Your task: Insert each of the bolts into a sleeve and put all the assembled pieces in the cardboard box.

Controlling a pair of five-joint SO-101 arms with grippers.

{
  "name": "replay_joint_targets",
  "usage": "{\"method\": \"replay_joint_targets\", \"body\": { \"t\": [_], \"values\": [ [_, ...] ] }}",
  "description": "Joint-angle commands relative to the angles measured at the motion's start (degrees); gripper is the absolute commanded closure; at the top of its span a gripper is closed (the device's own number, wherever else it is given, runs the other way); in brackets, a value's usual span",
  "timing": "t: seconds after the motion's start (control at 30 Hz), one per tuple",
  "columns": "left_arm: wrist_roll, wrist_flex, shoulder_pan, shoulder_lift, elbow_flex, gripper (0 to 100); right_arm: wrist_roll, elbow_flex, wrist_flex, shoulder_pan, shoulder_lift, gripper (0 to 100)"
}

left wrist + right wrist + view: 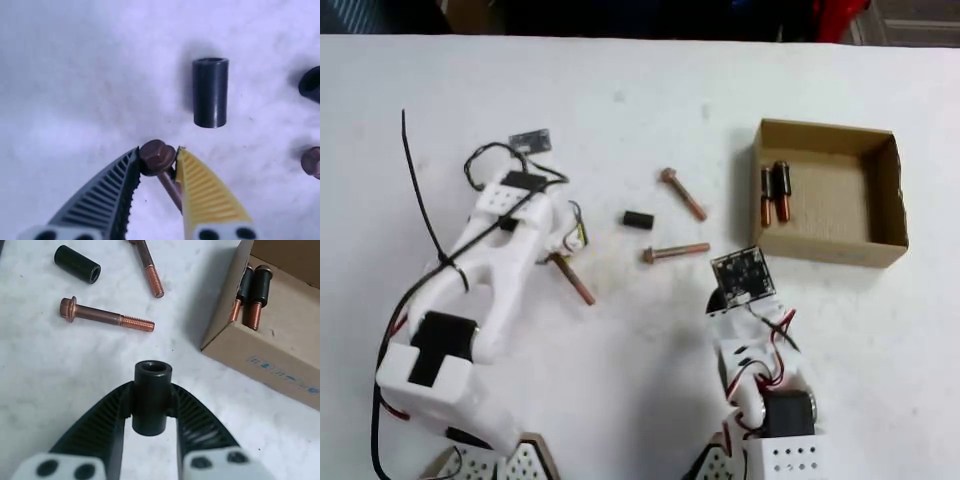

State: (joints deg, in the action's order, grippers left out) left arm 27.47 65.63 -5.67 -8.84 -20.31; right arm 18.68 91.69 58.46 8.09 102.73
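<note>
The left gripper [157, 154] is pinching a copper hex-head bolt [156, 156], well apart from the brown cardboard box [820, 246]. The right gripper [152, 390] is clamping a black cylindrical sleeve [152, 410] near it.

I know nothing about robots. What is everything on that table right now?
Table: one, white, under everything.
Cardboard box: one, brown, table's right side.
Assembled pieces: two, copper bolts in black sleeves, inside the box.
Loose bolts: two, copper, lying mid-table.
Loose sleeve: one, black, lying beside them.
Held bolt: one, copper, in the left gripper.
Held sleeve: one, black, in the right gripper.
Arms: two, white, side by side, each gripper shut on its piece.
</note>
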Motion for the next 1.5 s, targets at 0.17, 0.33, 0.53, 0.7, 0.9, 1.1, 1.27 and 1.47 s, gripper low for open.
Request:
{"method": "replay_joint_targets", "body": {
  "t": [0.17,0.33,0.53,0.7,0.9,1.1,1.27,1.47],
  "values": [
    [-3.1,-0.7,0.6,0.4,0.4,90,-0.1,-0.5,-1.5,-0.8,0.6,97.8],
    [-9.1,-1.1,0.6,0.5,-1.0,90,-0.1,-0.5,-1.5,-0.8,0.6,97.8],
    [-17.1,-1.1,0.2,0.7,-2.0,90,-0.1,-0.5,-1.5,-0.8,0.6,97.8],
    [-24.8,-1.1,0.2,0.7,-2.1,90,-0.1,-0.5,-1.5,-0.8,0.6,97.8],
    [-24.7,-1.1,0.2,0.5,-2.1,84,-0.1,-0.5,-1.5,-0.8,0.6,97.8],
    [-24.7,-1.1,0.2,0.4,-3.3,71,-0.1,-0.5,-1.5,-0.8,0.6,97.8],
    [-21.8,-0.6,0.1,0.7,-3.7,71,-0.1,-0.5,-1.5,-0.8,0.6,97.8],
    [-11.4,1.0,0.1,0.7,-3.7,71,-0.1,-0.5,-1.5,-0.8,0.6,97.8]
  ]
}}
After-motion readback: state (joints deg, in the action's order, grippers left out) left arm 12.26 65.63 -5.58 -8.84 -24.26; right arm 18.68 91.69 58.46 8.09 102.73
